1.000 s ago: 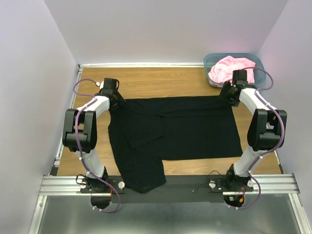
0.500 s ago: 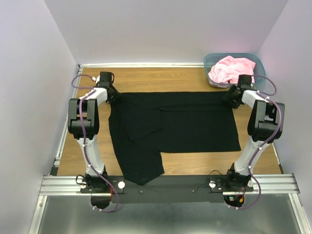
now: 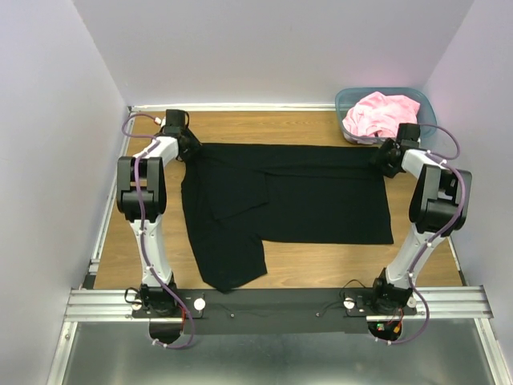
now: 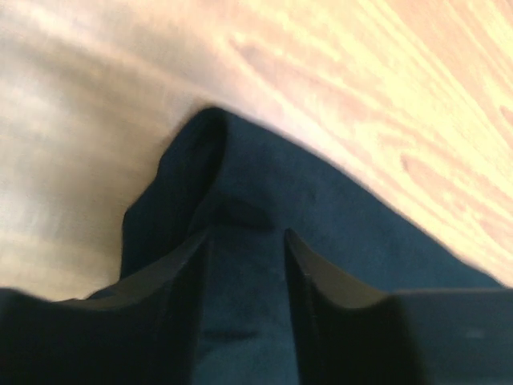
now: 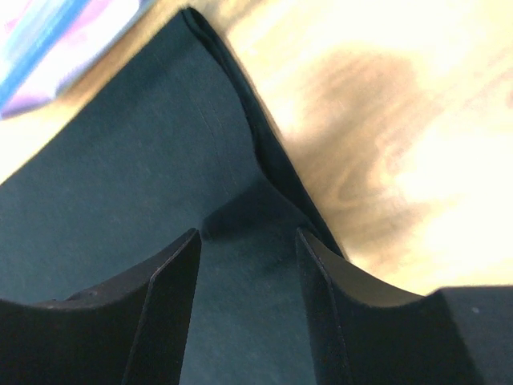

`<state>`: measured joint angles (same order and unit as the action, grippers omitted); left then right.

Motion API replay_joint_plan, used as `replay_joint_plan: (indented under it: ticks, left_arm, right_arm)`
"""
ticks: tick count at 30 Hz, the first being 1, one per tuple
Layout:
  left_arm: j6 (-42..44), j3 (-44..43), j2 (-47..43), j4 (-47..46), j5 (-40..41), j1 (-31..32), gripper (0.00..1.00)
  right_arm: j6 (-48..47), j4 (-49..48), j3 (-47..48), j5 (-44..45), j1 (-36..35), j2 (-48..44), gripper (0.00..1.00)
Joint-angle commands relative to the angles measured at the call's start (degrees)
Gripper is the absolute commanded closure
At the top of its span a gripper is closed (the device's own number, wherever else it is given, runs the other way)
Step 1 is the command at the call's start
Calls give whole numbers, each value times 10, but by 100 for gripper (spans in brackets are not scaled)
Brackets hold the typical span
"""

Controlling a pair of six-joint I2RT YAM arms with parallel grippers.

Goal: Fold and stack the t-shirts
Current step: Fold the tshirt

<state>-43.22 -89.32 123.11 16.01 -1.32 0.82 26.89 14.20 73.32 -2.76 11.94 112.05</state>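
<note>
The large black t-shirt (image 3: 280, 200) lies spread on the wooden table, with one part hanging toward the near edge at the left. My left gripper (image 3: 186, 143) is at its far left corner. In the left wrist view the jaws stand a little apart over the black cloth (image 4: 264, 200), which is slightly bunched at the tips. My right gripper (image 3: 388, 158) is at the far right corner. Its jaws stand apart just above flat black cloth (image 5: 120, 184) beside the hem. The pink t-shirt (image 3: 381, 112) lies crumpled in the bin.
The teal plastic bin (image 3: 350, 101) stands at the far right corner, close behind my right gripper; its edge shows in the right wrist view (image 5: 48, 48). Walls close in the table on the left, far and right sides. Bare wood (image 3: 264, 127) lies beyond the shirt.
Both grippers moved toward the far side of the table and the black shirt slid that way with them. Its far edge is now straighter and the hanging part has drawn up from the near rail.
</note>
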Motion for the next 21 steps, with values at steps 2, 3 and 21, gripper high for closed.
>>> replay_joint_plan:
  ticks: [2,3,21]
  left_arm:
    - [7,36,-87,13,-10,-4,42]
    - [8,41,-117,10,-13,-4,40]
    - [97,295,-461,34,91,31,37]
  right_arm:
    - [-14,27,-27,-11,11,-67,41]
    - [-11,27,-32,-8,11,-75,41]
    - [91,29,-62,56,11,-56,55]
